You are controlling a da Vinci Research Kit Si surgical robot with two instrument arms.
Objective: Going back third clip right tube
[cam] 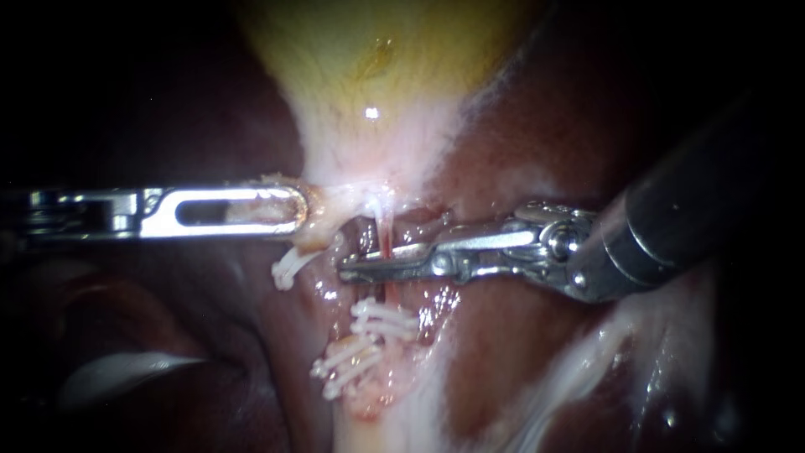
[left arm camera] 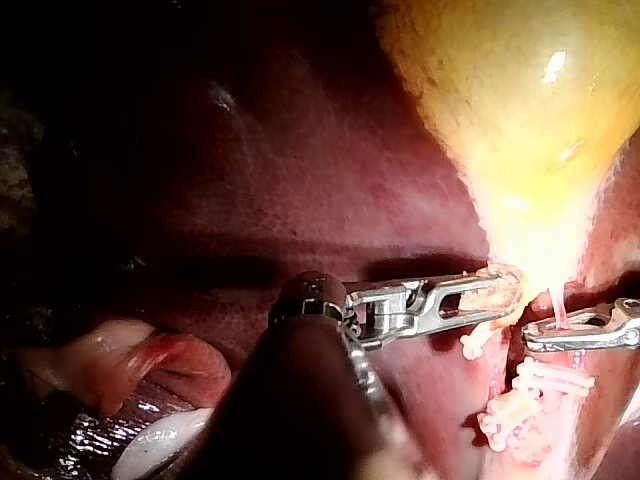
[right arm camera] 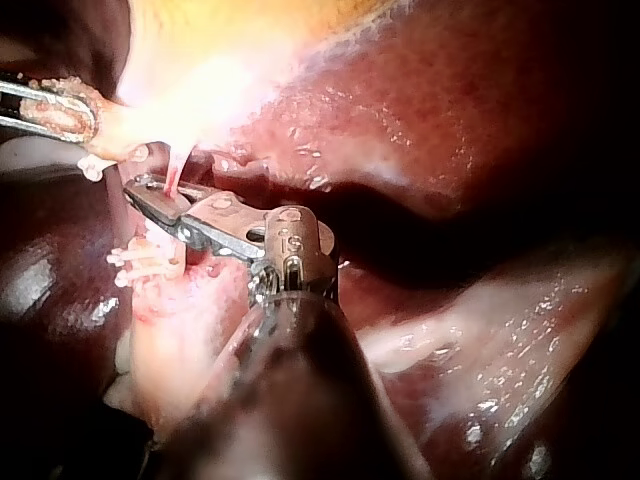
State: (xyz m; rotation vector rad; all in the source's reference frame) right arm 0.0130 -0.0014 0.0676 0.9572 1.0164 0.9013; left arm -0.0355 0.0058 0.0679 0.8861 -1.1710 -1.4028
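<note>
My left instrument (cam: 298, 210) reaches in level from the left. Its slotted jaws are shut on pale tissue at the neck of the yellow gallbladder (cam: 377, 59). A thin pink right tube (cam: 384, 228) runs down from that neck. My right instrument (cam: 352, 268) comes in from the right, and its jaws lie together across this tube, holding it from both sides. Two white clips (cam: 384, 319) sit on the tube just below the jaws. In the right wrist view the tube (right arm camera: 176, 172) enters the jaws (right arm camera: 150, 195). The left wrist view shows both instruments (left arm camera: 500, 295) (left arm camera: 540, 340).
Dark red liver (cam: 520, 361) surrounds the field. More white clips (cam: 345, 362) lie lower on the pale stalk, and one clip (cam: 288, 268) sits under the left jaws. A pale glistening fold (cam: 126, 369) lies at the lower left.
</note>
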